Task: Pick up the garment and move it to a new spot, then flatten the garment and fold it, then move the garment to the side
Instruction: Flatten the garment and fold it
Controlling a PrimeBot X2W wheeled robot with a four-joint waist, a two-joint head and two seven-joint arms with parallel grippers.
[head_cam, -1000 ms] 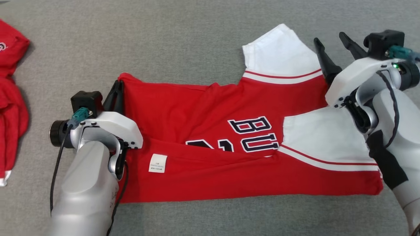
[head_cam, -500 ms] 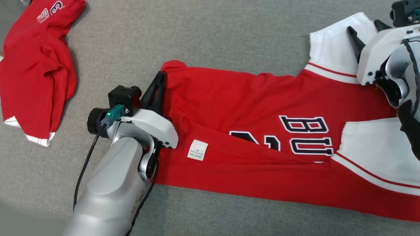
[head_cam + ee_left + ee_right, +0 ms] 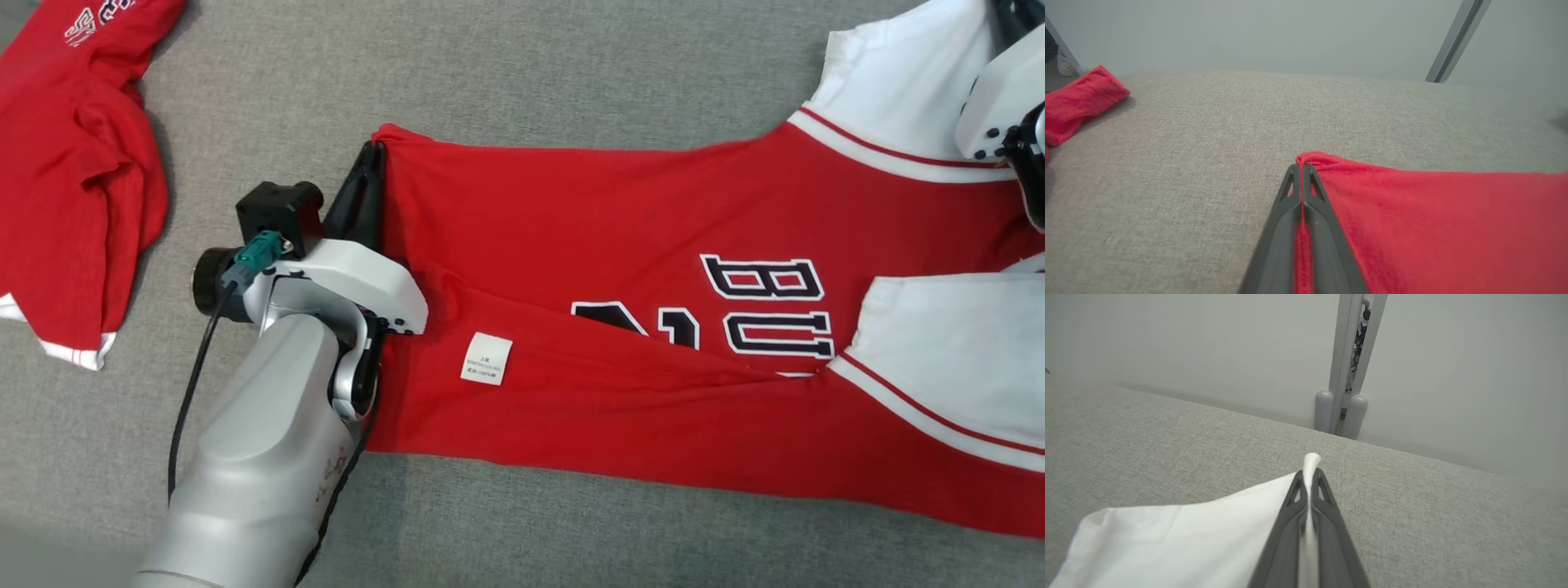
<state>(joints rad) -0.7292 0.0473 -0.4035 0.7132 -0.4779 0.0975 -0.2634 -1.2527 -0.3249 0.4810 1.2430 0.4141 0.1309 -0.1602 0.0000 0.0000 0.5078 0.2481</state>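
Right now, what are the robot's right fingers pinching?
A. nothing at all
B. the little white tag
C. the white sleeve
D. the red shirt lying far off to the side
C: the right fingers are squeezed shut, and the white sleeve pokes out between their tips.

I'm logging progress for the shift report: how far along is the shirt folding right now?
Done: the jersey lies spread on the grey surface, near edge turned over, label showing. In hand: left hand shut on its red corner, right hand shut on the white sleeve. Left: finishing the fold, then moving it aside.
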